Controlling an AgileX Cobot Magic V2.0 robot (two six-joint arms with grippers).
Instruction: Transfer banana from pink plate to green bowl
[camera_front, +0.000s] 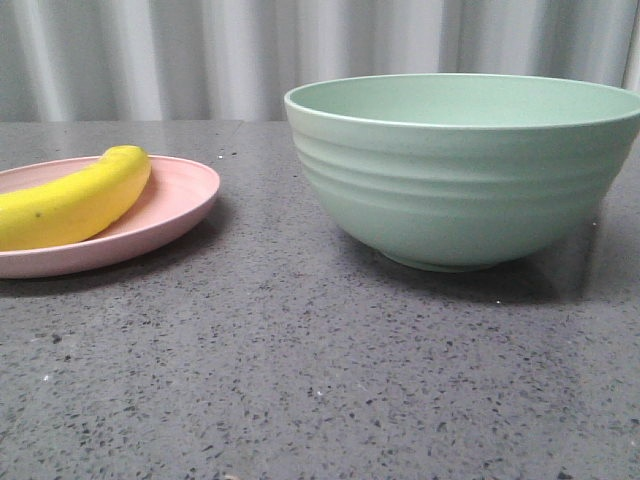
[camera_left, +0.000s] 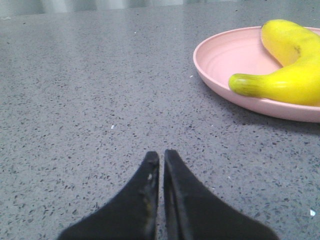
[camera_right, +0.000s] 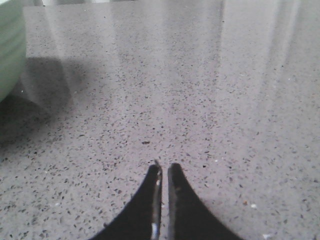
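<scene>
While both pincers sit closed and empty, the banana (camera_left: 290, 70) lies on the plate (camera_left: 225, 60).
Left pincer (camera_left: 161, 156) is near the plate, apart from it; right pincer (camera_right: 164, 167) is over bare worktop (camera_right: 190, 100), bowl (camera_right: 9, 45) well aside.

Glossy plastic-looking banana (camera_front: 75, 198), matte pink plate (camera_front: 170, 205), speckled stone-like table (camera_front: 300, 380).

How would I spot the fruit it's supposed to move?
On the speckled grey stone table, look left of the big ridged mint-green bowl to the shallow pale pink plate. Lying on it is the smooth yellow curved banana, the only bright yellow thing.
</scene>
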